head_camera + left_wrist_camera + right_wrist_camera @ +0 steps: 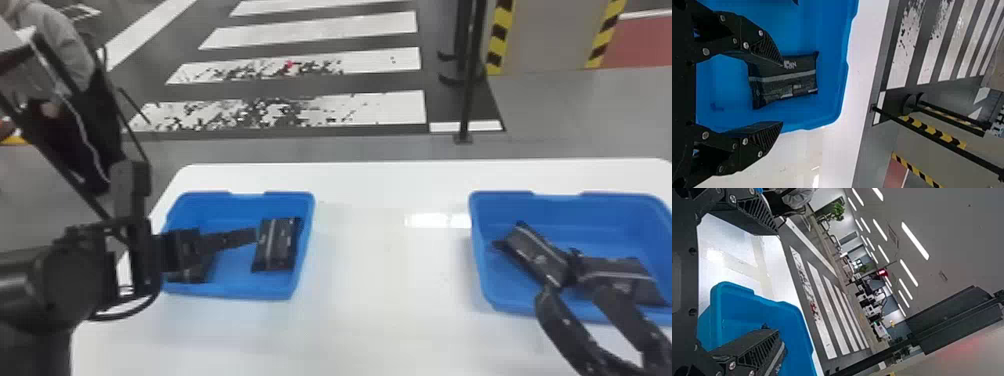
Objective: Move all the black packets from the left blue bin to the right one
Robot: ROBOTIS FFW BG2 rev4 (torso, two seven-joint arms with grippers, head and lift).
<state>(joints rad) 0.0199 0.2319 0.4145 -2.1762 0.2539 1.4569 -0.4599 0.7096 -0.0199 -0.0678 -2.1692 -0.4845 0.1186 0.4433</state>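
In the head view my left gripper (231, 241) is over the left blue bin (235, 291), its fingers beside a black packet (276, 245) lying near the bin's right wall. A second black packet (192, 274) lies at the bin's left, partly hidden by the gripper. The left wrist view has my left gripper (781, 94) open, one finger overlapping the view of the striped packet (789, 78). My right gripper (575, 295) is open at the near side of the right blue bin (492, 295), which holds two black packets (535, 254) (622, 281). In its wrist view, my right gripper (777, 282) has nothing between its fingers.
Both bins stand on a white table (380, 250), with a wide stretch of tabletop between them. Behind the table's far edge, a thin black post (467, 95) rises from the floor.
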